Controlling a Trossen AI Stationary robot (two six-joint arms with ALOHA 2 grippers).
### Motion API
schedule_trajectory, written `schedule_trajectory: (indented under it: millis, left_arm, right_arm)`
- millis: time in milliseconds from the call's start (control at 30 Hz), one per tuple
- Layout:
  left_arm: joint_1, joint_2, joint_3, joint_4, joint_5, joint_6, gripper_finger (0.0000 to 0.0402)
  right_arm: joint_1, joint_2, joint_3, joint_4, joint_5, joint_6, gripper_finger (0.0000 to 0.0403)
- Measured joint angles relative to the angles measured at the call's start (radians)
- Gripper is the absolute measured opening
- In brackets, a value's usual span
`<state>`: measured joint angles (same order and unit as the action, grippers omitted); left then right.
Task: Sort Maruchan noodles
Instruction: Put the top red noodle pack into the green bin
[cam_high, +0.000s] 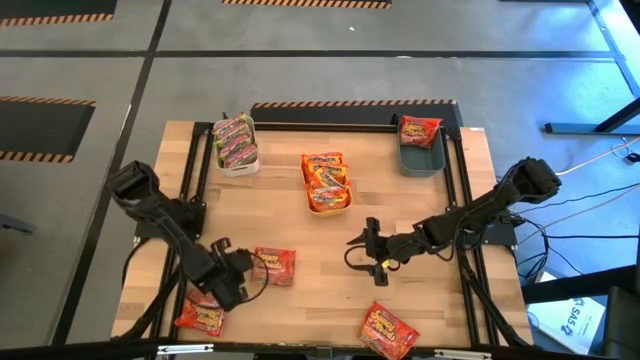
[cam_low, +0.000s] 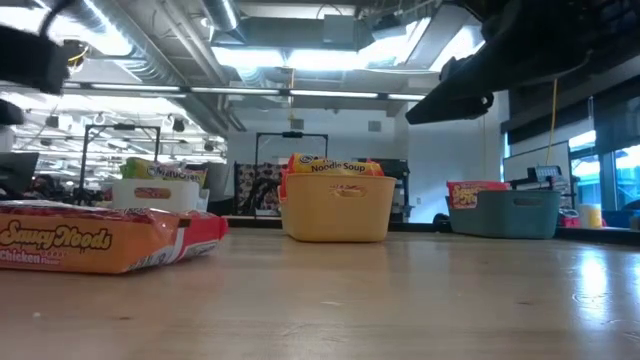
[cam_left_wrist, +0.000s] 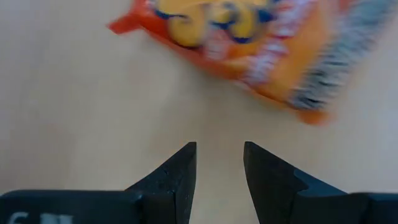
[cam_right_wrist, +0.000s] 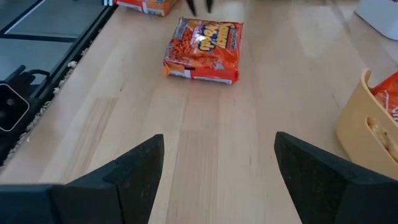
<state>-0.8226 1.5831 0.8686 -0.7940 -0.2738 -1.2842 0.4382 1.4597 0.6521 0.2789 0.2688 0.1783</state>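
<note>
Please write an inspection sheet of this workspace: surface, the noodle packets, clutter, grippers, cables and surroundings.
Surface: light wooden table, dark rails along its sides.
Job's things: green-pink packets in the white bin; orange-yellow packets in the yellow bin; one red packet in the blue bin. Three red packets loose on the table: one beside the left gripper, one at the near left corner, one at the near edge.
Clutter: nothing seen.
Grippers: left gripper fingers open, nothing held; right gripper fingers open wide, nothing held.
Cables: loose cables on the floor, right of the table.
Surroundings: grey floor with striped hazard tape.
</note>
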Motion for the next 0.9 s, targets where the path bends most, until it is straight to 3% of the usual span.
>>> schedule_trajectory:
  millis: [200, 300, 500, 767, 900]
  left_arm:
    - [0.075, 0.001, -0.052, 0.104, -0.174, 0.291, 0.0128]
    - [0.133, 0.001, -0.075, 0.282, -0.226, 0.493, 0.0127]
    - [0.260, 0.020, -0.163, 0.722, -0.201, 0.783, 0.0127]
    - [0.405, 0.132, -0.164, 0.982, -0.187, 0.919, 0.0128]
    - [0.448, 0.190, -0.148, 1.168, -0.129, 1.032, 0.0128]
  right_arm:
    - [0.000, 0.000, 0.000, 0.002, 0.007, -0.004, 0.0289]
    - [0.000, 0.000, 0.000, 0.004, 0.010, -0.025, 0.0289]
    - [0.000, 0.000, 0.000, 0.008, 0.008, -0.027, 0.0289]
    - [0.000, 0.000, 0.000, 0.001, -0.005, -0.021, 0.0289]
    - [0.000, 0.000, 0.000, -0.021, 0.008, 0.008, 0.0289]
